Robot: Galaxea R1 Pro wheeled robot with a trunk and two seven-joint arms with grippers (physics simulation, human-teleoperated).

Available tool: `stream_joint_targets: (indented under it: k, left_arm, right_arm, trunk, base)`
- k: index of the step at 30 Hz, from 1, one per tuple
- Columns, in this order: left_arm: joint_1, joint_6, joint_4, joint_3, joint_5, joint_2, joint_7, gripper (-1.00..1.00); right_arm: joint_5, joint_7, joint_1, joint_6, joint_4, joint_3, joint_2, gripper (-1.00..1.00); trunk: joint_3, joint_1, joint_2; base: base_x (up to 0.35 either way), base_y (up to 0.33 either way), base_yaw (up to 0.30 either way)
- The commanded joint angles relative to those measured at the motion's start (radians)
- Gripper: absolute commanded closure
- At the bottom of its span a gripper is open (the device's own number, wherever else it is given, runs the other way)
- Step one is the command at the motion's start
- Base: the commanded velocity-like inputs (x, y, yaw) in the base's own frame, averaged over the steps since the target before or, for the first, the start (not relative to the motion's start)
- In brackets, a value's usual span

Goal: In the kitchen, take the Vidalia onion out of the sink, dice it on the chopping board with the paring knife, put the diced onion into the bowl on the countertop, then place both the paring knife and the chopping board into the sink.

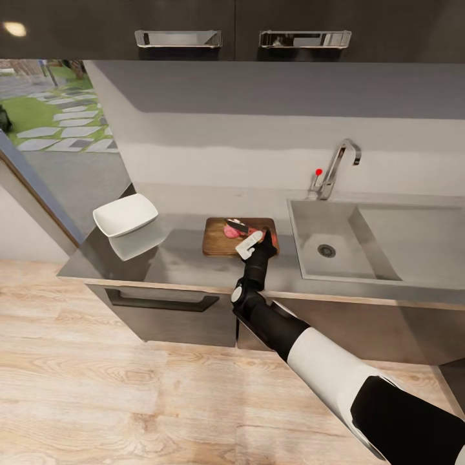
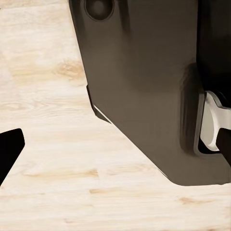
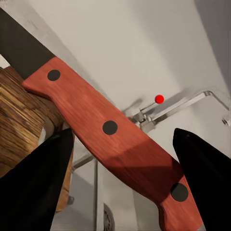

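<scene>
Close before our right gripper (image 3: 120,178), whose fingers stand spread to either side, the paring knife (image 3: 110,137) slants its red-brown handle across the gap, over the chopping board (image 1: 216,242) beside the sink (image 1: 361,274), so our right arm is nearer.

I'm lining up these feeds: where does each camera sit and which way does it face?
Head view: from the head, down over countertop, chopping board and sink; right arm shows.
Left wrist view: on the left arm, facing wooden floor and dark robot body.
Right wrist view: between right claw fingers, at paring knife.
Shared: board, tap.
</scene>
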Motion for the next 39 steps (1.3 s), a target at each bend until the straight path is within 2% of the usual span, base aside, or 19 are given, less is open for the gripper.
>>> stream_joint_targets:
  k: [1,12,26,27,36,38,39]
  left_arm:
    - [-0.001,-0.003,0.001,-0.009,0.008,0.000,0.002,-1.00]
    - [-0.001,-0.003,0.001,-0.009,0.008,0.001,0.002,-1.00]
    - [-0.001,-0.003,0.000,-0.009,0.008,0.000,0.002,-1.00]
    - [-0.001,-0.003,-0.001,-0.009,0.008,-0.002,0.002,-1.00]
    - [-0.001,-0.003,-0.001,-0.009,0.008,-0.003,0.002,-1.00]
    - [-0.001,-0.003,-0.001,-0.009,0.008,-0.003,0.002,-1.00]
    - [-0.001,-0.003,-0.001,-0.009,0.008,-0.003,0.002,-1.00]
  right_arm:
    - [0.004,-0.005,-0.001,0.001,0.000,0.003,0.000,1.00]
    - [0.004,-0.012,-0.001,-0.014,0.000,0.002,0.000,1.00]
    - [0.006,-0.012,-0.001,-0.015,0.000,0.001,0.000,1.00]
    - [0.007,-0.056,-0.001,-0.016,-0.002,0.000,0.000,1.00]
    - [0.009,-0.057,-0.001,-0.016,-0.006,-0.001,0.000,1.00]
    - [0.009,-0.061,-0.001,-0.039,-0.013,-0.007,0.000,1.00]
    - [0.009,-0.075,-0.001,-0.067,-0.018,-0.025,0.000,1.00]
  trunk:
    - [-0.001,0.000,-0.002]
    - [-0.003,0.000,-0.002]
    - [-0.021,0.000,-0.002]
    - [-0.021,0.000,-0.002]
    - [-0.021,0.000,-0.002]
    - [-0.021,0.000,-0.002]
    - [-0.021,0.000,-0.002]
  base:
    - [0.000,0.000,0.000]
    - [0.000,0.000,0.000]
    - [0.009,0.000,0.000]
    - [0.003,0.000,0.000]
    - [0.034,0.013,0.000]
    - [0.008,0.004,0.000]
    - [0.003,0.001,0.000]
